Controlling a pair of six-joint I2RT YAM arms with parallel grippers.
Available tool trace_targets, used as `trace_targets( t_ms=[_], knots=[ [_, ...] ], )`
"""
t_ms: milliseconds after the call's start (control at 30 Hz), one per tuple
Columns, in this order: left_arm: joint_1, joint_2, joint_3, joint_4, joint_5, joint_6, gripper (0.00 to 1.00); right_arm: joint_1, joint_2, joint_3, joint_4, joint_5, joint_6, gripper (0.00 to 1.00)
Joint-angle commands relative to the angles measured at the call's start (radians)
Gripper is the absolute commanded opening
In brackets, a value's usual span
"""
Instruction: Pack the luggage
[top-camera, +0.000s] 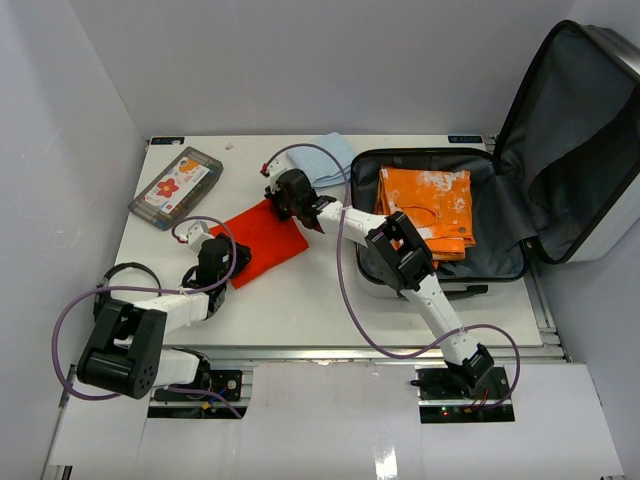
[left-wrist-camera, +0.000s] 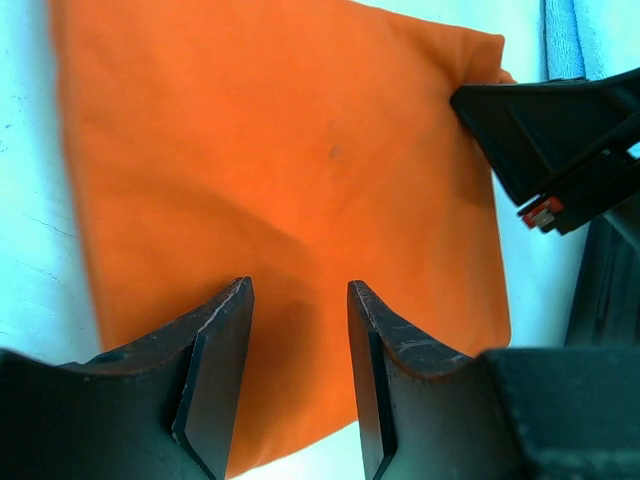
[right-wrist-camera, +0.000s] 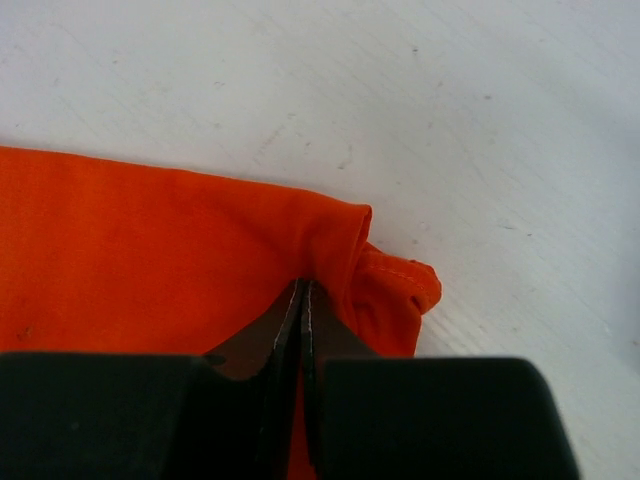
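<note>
No text I can read here: the grey case (top-camera: 176, 187) at the far-left corner of the desk (top-camera: 330, 310) has a red flower print plus small markings, too small to make out. There's a small label (top-camera: 465, 140) on the far edge, also illegible. In the open luggage (top-camera: 497, 225) the orange garment (top-camera: 425, 205) carries white print that's just a blur from the top camera. On the right gripper (right-wrist-camera: 303, 300) the jaws are pinched fully together on a bunched corner of the orange-red cloth (top-camera: 262, 243), with fabric folded up around the tips. That's the cloth corner nearest the far edge, about mid-desk. On the left gripper (left-wrist-camera: 298, 300) the jaws are apart with a moderate gap, and only the cloth shows through it from below. It sits low over the cloth's opposite side, toward the near-left corner, and I can't tell whether the tips touch the fabric. The rest of the cloth lies flat, left of centre. The left wrist view also catches the right gripper at that far corner, with a strip of light blue cloth (top-camera: 325, 160) beyond it. That cloth lies by the far edge, just beside the luggage. The luggage lies on the right side of the desk, base flat, lid (top-camera: 580, 130) tilted up over the right edge, dark grey lining showing. The orange garment is folded in the base, left of its centre.
</note>
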Motion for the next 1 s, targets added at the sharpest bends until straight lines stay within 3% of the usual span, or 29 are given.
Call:
trace_targets(
  t_ms=[0,233,467,667,967],
  knots=[
    [-0.003,-0.004,0.043,0.002,0.002,0.014,0.53,-0.046,-0.011,0.058,-0.060,0.050,0.028,0.08],
    [-0.003,-0.045,0.095,-0.044,0.061,0.066,0.53,-0.052,-0.151,-0.076,-0.065,0.038,0.031,0.08],
    [-0.050,-0.002,0.175,-0.073,0.222,0.165,0.53,-0.033,-0.310,-0.251,-0.058,0.008,0.069,0.08],
    [-0.070,0.091,0.191,-0.046,0.231,0.127,0.53,0.013,-0.347,-0.289,-0.066,-0.092,0.069,0.08],
    [-0.069,0.184,0.196,-0.112,0.094,0.059,0.53,0.044,-0.355,-0.491,0.089,-0.147,0.188,0.08]
  ],
)
